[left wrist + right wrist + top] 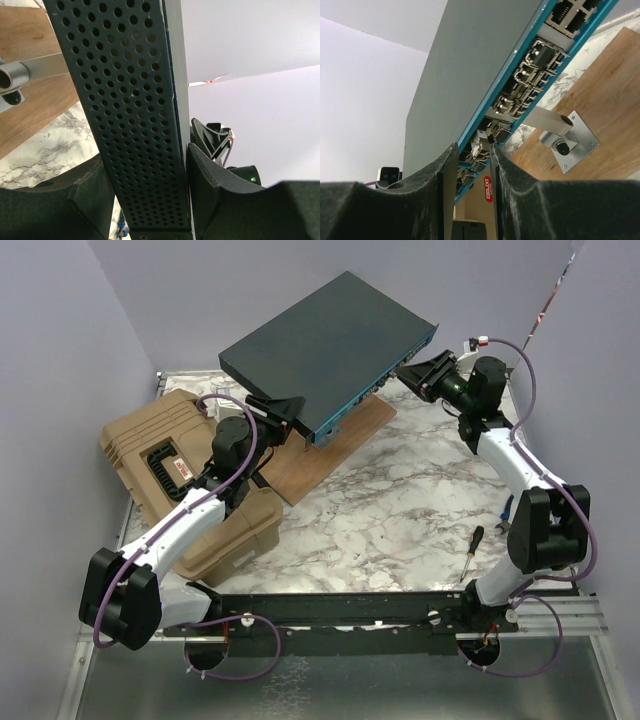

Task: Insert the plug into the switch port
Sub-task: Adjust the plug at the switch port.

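Looks late-stage, prob. at or just past insertion. Right gripper [470, 155] is nosed up to the switch [320, 340] front, jaws a narrow gap apart, w/ a small dark piece [490, 136] at a port by its tips (plug? can't tell if pinched or seated). Left gripper [150, 185] clamps the perforated side, holding the switch tilted above the wooden board [320, 455]. Switch: flat dark grey box, teal face, row of metal-caged ports [520, 95].

The switch [135, 115] runs off the top and bottom of the left wrist view, the overhead view shows its ports [365, 395] too small to tell apart, and the tiny dark piece [491, 138] by the right hand [474, 147] cannot be identified
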